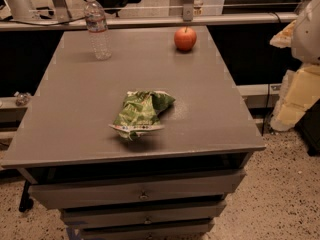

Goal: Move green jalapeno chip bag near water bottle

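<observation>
Mid-front on table [215, 119]: green jalapeno chip bag [140, 112] | far-left corner: water bottle [97, 28] | right edge: hand [306, 29], open

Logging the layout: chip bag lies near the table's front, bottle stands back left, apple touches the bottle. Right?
No. The camera view shows the apple at the back right, well apart from the bottle. The rest holds: chip bag near the table front, bottle standing back left. The claw is partly in view.
</observation>
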Action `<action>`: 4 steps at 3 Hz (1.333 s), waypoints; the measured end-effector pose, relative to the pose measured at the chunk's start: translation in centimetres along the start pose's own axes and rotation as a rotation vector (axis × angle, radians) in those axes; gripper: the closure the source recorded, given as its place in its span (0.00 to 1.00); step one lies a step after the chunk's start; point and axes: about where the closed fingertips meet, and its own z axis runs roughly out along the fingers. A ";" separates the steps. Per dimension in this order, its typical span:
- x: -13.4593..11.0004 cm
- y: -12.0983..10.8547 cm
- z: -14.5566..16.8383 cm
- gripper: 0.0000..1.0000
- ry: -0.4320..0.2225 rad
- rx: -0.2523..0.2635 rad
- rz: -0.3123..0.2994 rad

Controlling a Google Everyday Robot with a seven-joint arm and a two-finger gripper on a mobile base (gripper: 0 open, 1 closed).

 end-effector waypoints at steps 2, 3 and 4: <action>-1.8 0.2 1.5 0.00 -0.068 -0.003 -0.036; -5.3 0.6 4.7 0.00 -0.196 -0.020 -0.084; -8.8 0.6 7.6 0.00 -0.318 -0.035 -0.103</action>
